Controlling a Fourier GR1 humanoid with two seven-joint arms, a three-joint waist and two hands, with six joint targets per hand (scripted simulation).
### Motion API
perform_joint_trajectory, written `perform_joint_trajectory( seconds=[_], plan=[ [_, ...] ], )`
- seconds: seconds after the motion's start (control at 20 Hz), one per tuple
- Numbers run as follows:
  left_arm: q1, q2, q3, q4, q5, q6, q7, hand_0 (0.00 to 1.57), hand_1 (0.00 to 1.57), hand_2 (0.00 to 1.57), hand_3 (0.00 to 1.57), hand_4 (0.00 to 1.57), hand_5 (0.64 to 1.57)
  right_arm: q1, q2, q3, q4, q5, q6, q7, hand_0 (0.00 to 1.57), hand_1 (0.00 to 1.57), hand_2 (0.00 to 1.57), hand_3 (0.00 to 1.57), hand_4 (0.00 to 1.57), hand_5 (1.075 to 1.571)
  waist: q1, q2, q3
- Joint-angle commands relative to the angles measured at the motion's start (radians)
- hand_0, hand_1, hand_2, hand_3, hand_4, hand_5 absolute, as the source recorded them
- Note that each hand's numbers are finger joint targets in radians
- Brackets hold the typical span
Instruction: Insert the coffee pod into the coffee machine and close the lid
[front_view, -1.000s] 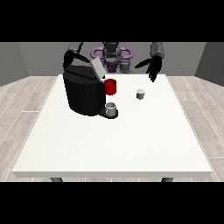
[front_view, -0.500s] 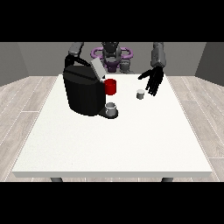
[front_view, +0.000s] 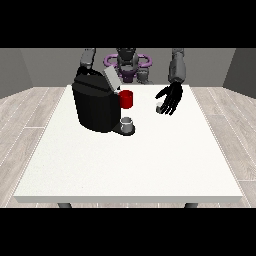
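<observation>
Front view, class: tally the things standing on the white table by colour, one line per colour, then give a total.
Black: 1, the coffee machine
Red: 0, the red holder is part of the machine
Grey: 1, the small cup on the machine's tray
Pale grey: 1, the coffee pod by the hand at the view's right
Total: 3

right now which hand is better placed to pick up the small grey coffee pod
The left hand, at the view's right: it hangs open right over the small grey coffee pod. The other hand is hidden behind the black coffee machine.
</observation>
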Motion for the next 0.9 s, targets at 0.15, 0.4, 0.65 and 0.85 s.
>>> perform_joint_trajectory(
  seconds=[0.15,0.4,0.65,0.85],
  plan=[
    [-0.064,-0.015,-0.059,0.063,-0.154,0.132,-0.066,1.07,1.07,1.13,0.93,0.46,1.571,-0.015,0.017,0.044,0.079,-0.004,-0.056,-0.063,0.0,0.0,0.0,0.0,0.0,1.571,0.008,0.057,0.0001],
    [-0.051,-0.001,-0.131,0.116,-0.247,0.063,-0.036,0.76,0.76,0.95,0.81,0.34,1.571,-0.032,0.017,0.027,0.117,0.009,-0.044,-0.003,0.0,0.0,0.0,0.0,0.0,1.571,0.027,-0.022,0.0002],
    [-0.109,0.019,-0.134,0.186,-0.301,0.025,-0.015,0.76,0.76,0.93,0.77,0.35,1.571,-0.081,-0.018,-0.024,0.155,-0.043,0.026,-0.065,0.0,0.0,0.0,0.0,0.0,1.571,0.008,0.022,0.0004],
    [-0.138,0.008,-0.107,0.265,-0.329,0.044,-0.054,0.76,0.76,0.98,0.86,0.4,1.571,-0.046,-0.013,-0.004,0.148,-0.036,0.028,-0.062,0.0,0.0,0.0,0.0,0.0,1.571,-0.011,-0.004,0.0001]
  ],
)
